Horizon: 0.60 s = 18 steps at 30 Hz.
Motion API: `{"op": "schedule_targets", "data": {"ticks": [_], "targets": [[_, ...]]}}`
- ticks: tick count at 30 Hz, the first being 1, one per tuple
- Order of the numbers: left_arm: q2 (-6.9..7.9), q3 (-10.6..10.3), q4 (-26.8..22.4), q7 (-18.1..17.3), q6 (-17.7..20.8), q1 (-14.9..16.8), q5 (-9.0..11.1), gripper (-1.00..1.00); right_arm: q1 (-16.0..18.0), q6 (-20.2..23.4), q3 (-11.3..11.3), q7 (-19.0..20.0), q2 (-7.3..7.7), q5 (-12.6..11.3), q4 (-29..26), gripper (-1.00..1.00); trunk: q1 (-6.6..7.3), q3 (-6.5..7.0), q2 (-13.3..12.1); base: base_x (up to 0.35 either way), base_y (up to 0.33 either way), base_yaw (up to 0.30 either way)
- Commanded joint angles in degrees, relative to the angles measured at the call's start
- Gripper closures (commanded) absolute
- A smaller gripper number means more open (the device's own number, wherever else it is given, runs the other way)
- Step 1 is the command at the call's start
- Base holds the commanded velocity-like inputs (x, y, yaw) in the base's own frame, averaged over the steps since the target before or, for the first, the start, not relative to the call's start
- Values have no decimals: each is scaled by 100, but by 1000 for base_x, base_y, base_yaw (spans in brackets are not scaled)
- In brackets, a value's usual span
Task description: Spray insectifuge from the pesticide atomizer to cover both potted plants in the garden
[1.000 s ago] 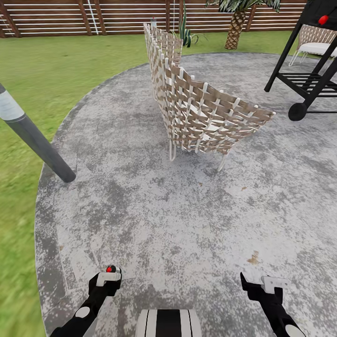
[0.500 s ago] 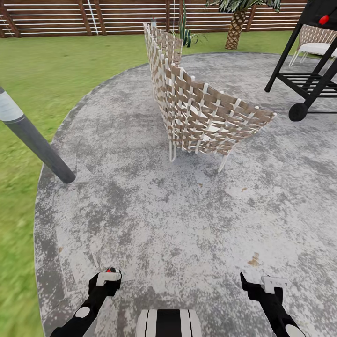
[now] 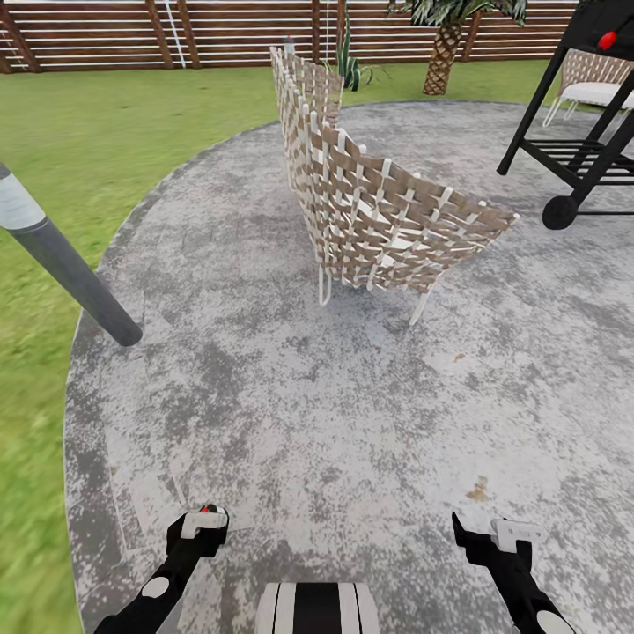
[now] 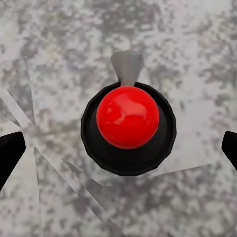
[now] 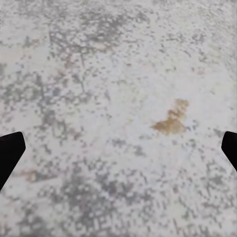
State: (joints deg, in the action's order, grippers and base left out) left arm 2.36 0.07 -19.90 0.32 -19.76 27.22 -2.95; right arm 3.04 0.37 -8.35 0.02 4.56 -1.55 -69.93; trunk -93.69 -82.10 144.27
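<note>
Both potted plants are out of view. My left gripper and right gripper hang low at the near edge of the head view, over a mottled grey paved circle in the garden. Both are open and hold nothing. In the left wrist view the black fingertips stand far apart, with the red-and-black pesticide atomizer between them against the paving. The right wrist view has fingertips just as wide apart over bare paving with a brown stain.
A woven tan-and-white chair stands ahead at the centre. A black wheeled frame is at the right, a slanted grey pole at the left. Lawn, a slat fence, a palm trunk and a spiky plant lie beyond.
The whole picture has crept very slightly, so the camera moved a touch. Both grippers keep their pose and stay open.
</note>
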Motion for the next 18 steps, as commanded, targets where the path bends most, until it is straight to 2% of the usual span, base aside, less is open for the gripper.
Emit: {"op": "schedule_targets", "data": {"ticks": [1, 18], "targets": [[1, 2, 4, 3, -19, 2, -31, -100, 2, 5, 0, 3, 1, -16, -3, -100, 1, -3, 1, 0, 0, 0], [9, 13, -5, 3, -11, 6, -22, -100, 0, 5, 0, -1, 1, -20, 82, -100, 1, -2, 1, 0, 0, 0]]}}
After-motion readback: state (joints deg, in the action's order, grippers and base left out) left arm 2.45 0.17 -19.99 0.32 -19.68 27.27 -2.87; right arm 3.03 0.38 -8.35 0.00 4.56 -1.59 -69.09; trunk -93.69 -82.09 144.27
